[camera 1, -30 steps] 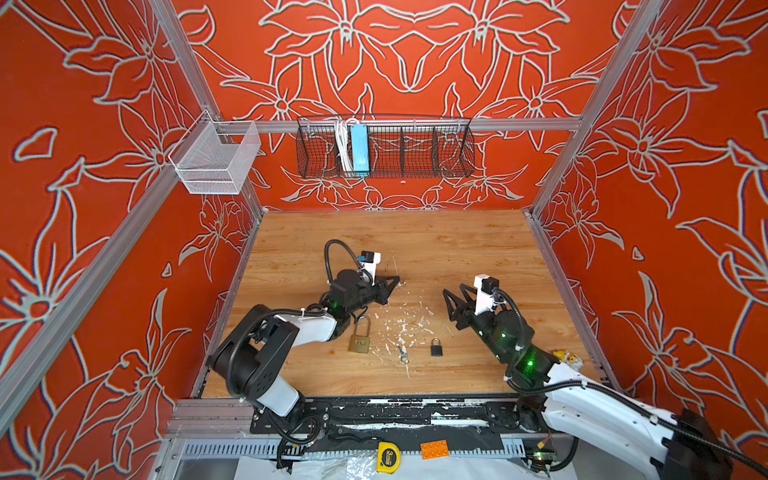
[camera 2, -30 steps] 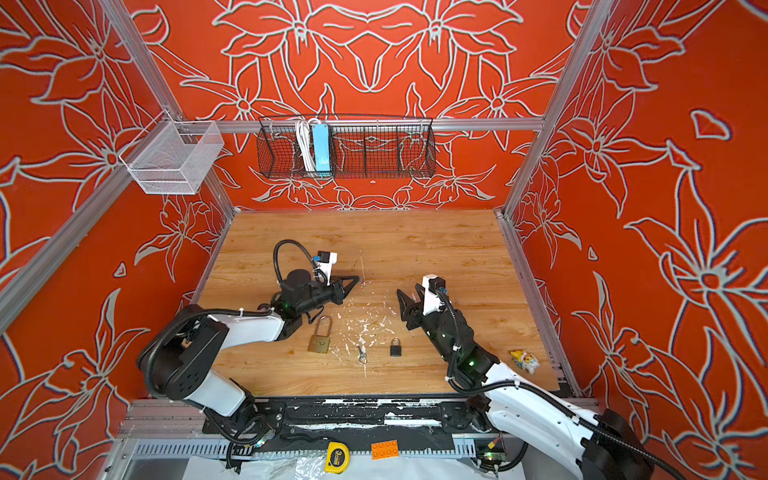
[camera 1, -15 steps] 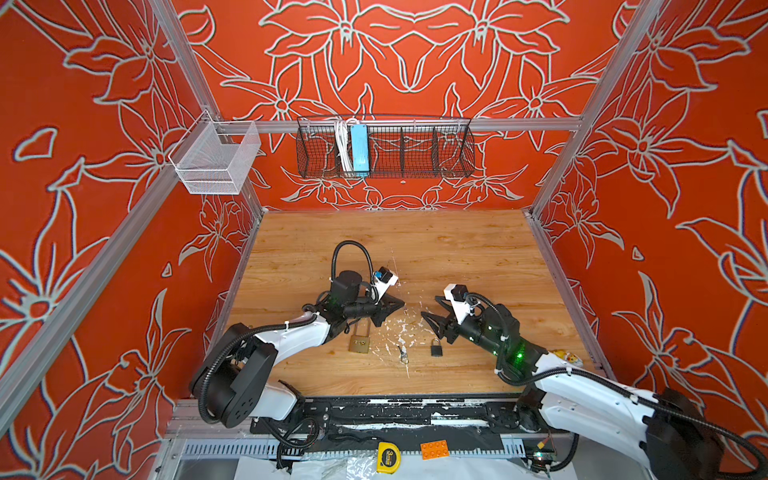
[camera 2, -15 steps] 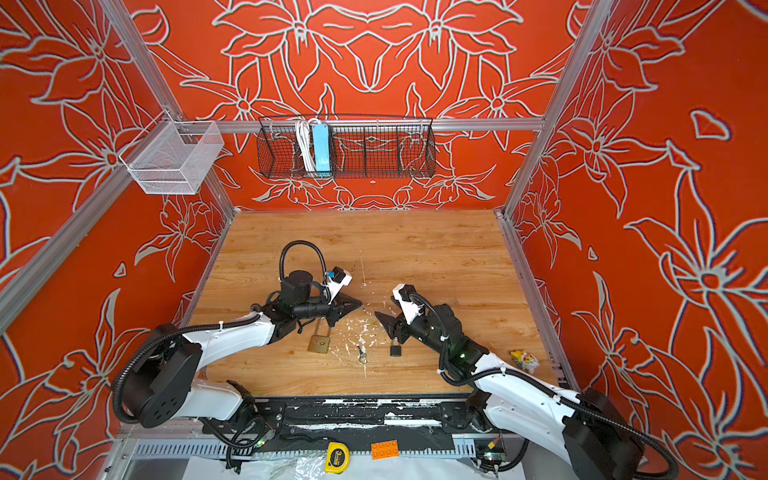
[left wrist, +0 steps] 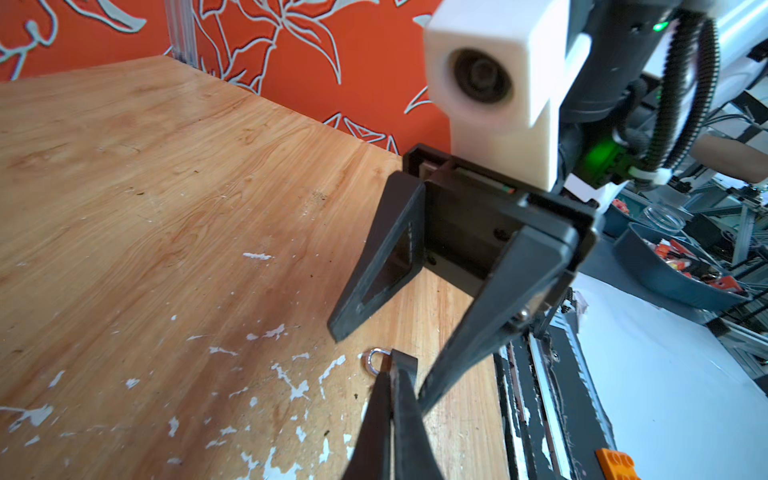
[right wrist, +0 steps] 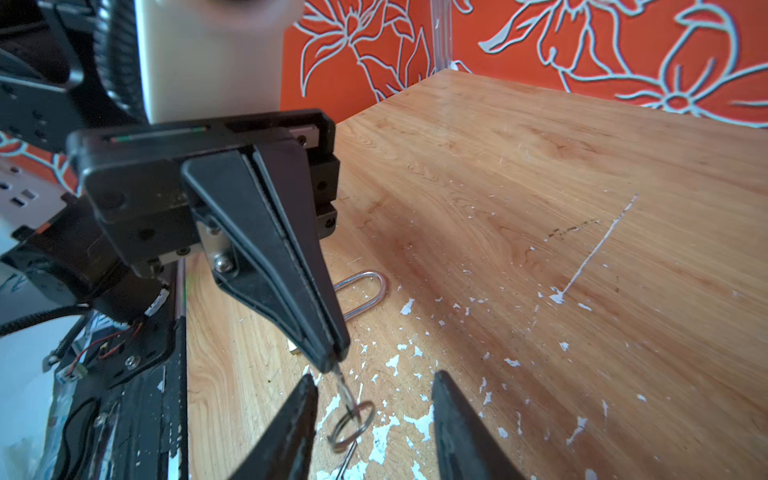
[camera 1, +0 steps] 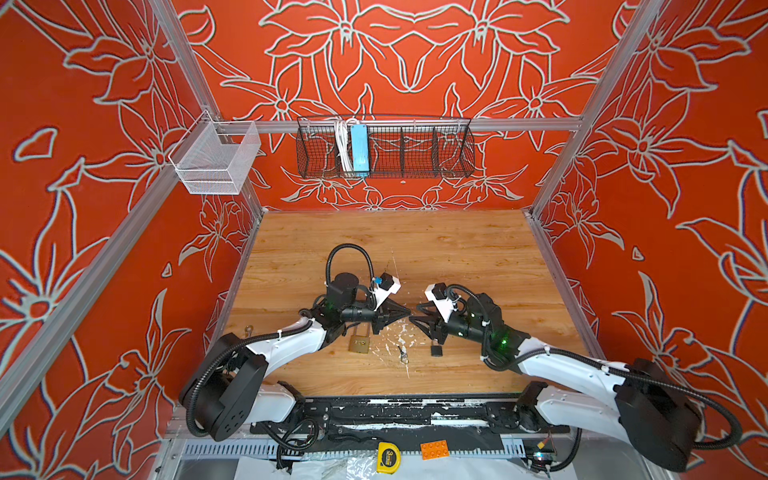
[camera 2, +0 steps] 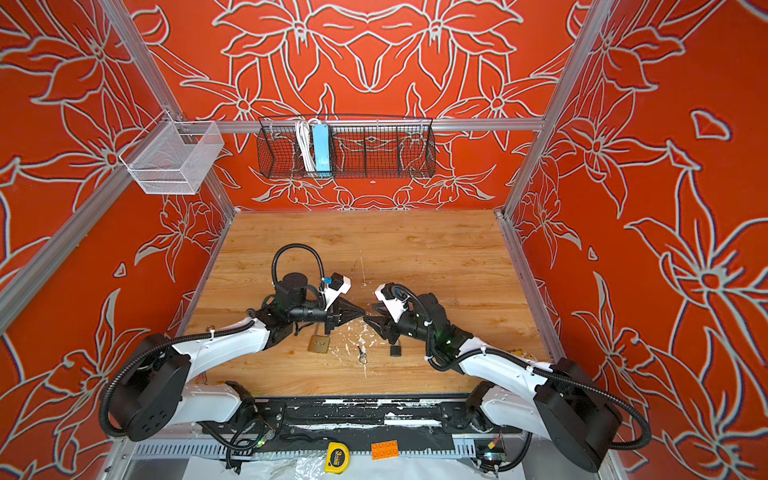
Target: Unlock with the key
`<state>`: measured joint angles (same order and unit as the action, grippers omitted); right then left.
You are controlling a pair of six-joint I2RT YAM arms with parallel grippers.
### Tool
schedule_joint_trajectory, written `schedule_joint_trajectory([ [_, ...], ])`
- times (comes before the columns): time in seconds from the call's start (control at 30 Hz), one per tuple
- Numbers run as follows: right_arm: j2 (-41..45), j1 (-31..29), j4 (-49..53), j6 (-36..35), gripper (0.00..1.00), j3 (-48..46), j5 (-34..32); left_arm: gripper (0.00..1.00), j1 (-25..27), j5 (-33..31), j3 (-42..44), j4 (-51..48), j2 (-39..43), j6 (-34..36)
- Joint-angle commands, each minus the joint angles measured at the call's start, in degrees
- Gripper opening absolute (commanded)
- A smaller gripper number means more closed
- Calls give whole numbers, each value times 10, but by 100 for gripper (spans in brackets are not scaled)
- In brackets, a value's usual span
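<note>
My left gripper point(camera 1: 404, 315) is shut on a small silver key point(right wrist: 343, 383) that sticks out of its fingertips, with a key ring point(right wrist: 352, 422) hanging from it above the table. My right gripper point(right wrist: 374, 380) faces it tip to tip in both top views. It is open, one finger on each side of the ring without touching it. In the left wrist view the black padlock's shackle shows beside my shut left fingers point(left wrist: 399, 407). A brass padlock point(camera 1: 359, 344) lies under the left gripper. A small black padlock point(camera 1: 436, 350) lies under the right gripper point(camera 1: 417, 323).
A second key on a ring point(camera 1: 402, 355) lies on the wooden table point(camera 1: 415, 249) between the two padlocks. White paint flecks cover the boards there. Another small ring point(camera 1: 248, 330) lies by the left wall. Wire baskets point(camera 1: 384, 147) hang on the back wall.
Both arms have swung toward the middle until the grippers meet tip to tip. The left one brought the key along. The right gripper's jaws have narrowed around the hanging ring.
</note>
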<state>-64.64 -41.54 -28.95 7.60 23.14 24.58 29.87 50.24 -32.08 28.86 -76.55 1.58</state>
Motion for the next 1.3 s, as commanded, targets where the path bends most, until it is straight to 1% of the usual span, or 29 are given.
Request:
schedule_joint_trajectory([
  [0.0,-6,3,-4,-5,41,21,26,0,3,19,-1,18,9,10],
  [0.2,-19,6,13,-5,39,31,38,0,3,5,9,19,29,12],
  [0.3,-28,7,15,-2,28,35,47,0,3,2,10,16,36,14],
  [0.37,-32,8,19,-2,26,39,48,0,3,-2,12,16,40,14],
  [0.57,-20,12,11,5,25,30,39,0,3,-1,10,14,37,15],
  [0.7,-2,16,10,7,19,22,29,0,3,-1,9,13,34,15],
  [0.83,-1,21,9,9,18,21,31,0,3,-3,9,12,36,16],
  [0.9,-4,22,11,9,15,23,33,0,3,-5,11,13,38,16],
  [1.13,-8,24,18,8,14,25,32,0,3,-24,21,16,57,18],
  [1.23,-11,25,18,8,11,27,34,0,3,-25,22,18,60,17],
  [1.27,-12,25,18,10,7,27,34,0,3,-25,22,19,59,18],
])
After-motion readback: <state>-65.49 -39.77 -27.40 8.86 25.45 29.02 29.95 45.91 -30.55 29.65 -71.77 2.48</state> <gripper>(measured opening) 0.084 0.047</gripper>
